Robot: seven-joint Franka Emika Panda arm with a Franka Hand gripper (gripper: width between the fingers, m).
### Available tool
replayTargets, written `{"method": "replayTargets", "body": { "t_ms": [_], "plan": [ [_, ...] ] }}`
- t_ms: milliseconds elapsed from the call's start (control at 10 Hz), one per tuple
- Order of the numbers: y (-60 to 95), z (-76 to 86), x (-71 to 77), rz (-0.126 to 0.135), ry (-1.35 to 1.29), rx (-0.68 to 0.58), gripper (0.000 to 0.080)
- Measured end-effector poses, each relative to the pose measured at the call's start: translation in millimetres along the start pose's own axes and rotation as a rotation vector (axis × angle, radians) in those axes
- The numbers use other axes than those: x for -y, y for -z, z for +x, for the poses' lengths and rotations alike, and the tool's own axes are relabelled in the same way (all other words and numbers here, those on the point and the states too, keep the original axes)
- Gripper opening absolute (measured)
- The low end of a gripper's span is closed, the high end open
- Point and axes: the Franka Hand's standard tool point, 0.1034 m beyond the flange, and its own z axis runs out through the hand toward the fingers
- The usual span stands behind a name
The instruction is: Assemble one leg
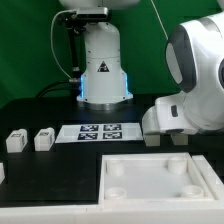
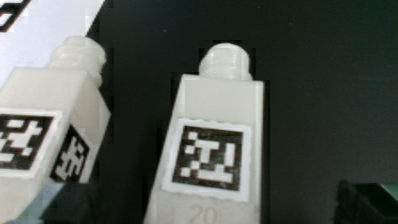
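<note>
Two white legs lie side by side on the black table in the wrist view. One leg [image 2: 221, 130] with a marker tag runs straight between my fingers; the other leg [image 2: 54, 120] lies beside it. My gripper [image 2: 214, 205] is open, one dark finger [image 2: 374, 205] on each side of the middle leg and apart from it. In the exterior view the gripper [image 1: 165, 136] hangs low at the right, just behind the square white tabletop [image 1: 160, 180]. Two more legs [image 1: 15, 142] [image 1: 43, 140] lie at the left.
The marker board [image 1: 100, 130] lies in the middle of the table, in front of the robot base [image 1: 103, 70]. The tabletop fills the front right. Another white part [image 1: 2, 172] shows at the exterior view's left edge.
</note>
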Motion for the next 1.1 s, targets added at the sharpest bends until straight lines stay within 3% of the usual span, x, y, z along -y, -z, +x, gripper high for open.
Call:
{"method": "replayTargets", "body": {
  "t_ms": [100, 300, 400, 1000, 1100],
  "plan": [
    [-0.2, 0.0, 0.0, 0.000, 0.000, 0.000, 0.0649],
    [-0.3, -0.1, 0.0, 0.000, 0.001, 0.001, 0.0376],
    [-0.2, -0.2, 0.0, 0.000, 0.001, 0.001, 0.0290],
    [2.2, -0.7, -1.3, -0.002, 0.006, 0.001, 0.0290],
    [24.5, -6.3, -9.7, -0.004, 0.043, -0.012, 0.0290]
  ]
}}
